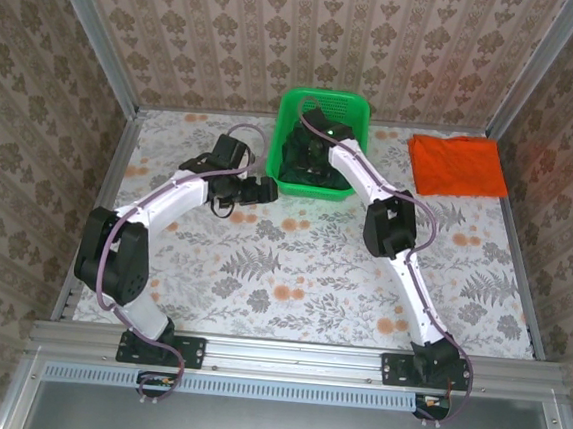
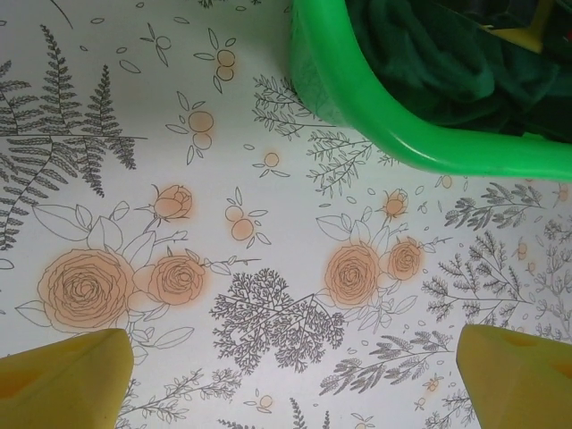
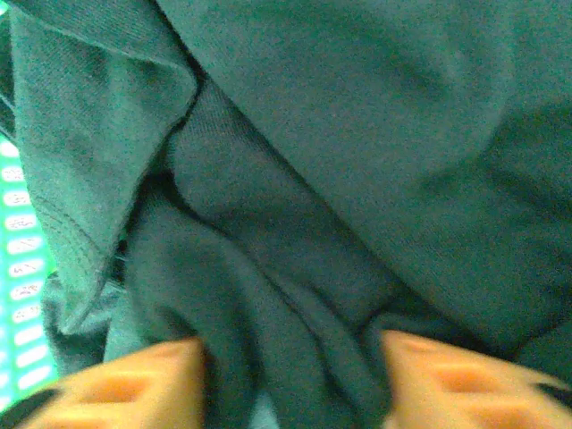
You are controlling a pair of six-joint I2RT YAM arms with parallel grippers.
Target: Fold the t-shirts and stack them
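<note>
The dark forest-green t-shirt (image 1: 301,163) lies crumpled inside the bright green mesh basket (image 1: 324,97) at the back centre. My right gripper (image 1: 311,122) reaches down into the basket. In the right wrist view its orange fingers (image 3: 134,386) press from both sides on a bunched fold of the dark green t-shirt (image 3: 295,223), so the right gripper (image 3: 290,380) is closing on the cloth. The orange t-shirt (image 1: 457,166) lies folded flat at the back right. My left gripper (image 1: 265,191) hovers open just left of the basket (image 2: 357,98), with bare tablecloth between its yellow fingertips (image 2: 63,375).
The floral tablecloth (image 1: 302,266) covers the table, fenced by patterned walls on three sides. The left gripper (image 2: 295,380) is close to the basket's near left corner. In the left wrist view, dark green cloth (image 2: 429,63) shows over the rim.
</note>
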